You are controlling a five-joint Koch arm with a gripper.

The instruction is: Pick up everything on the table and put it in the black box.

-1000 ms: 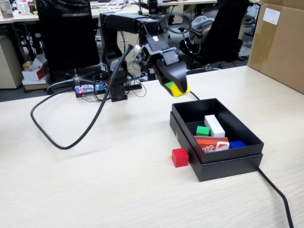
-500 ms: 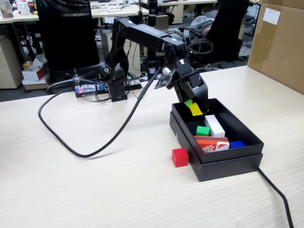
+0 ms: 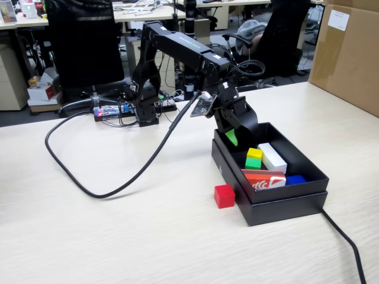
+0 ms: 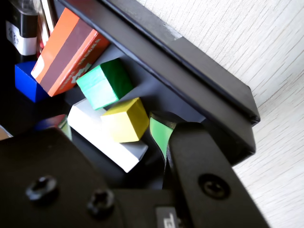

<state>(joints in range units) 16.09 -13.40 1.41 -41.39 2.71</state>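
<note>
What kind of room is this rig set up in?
Most likely an open office or lab. Behind the wood-grain table stand black office chairs and further desks cluttered with cables, and a big brown cardboard carton sits at the right of the fixed view.

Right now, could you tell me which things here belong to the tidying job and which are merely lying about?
Job:
yellow cube, in the box
green cube, beside the yellow one
red cube, on the table
black box
gripper

Lying about:
white block
orange carton
blue block
brown carton
</note>
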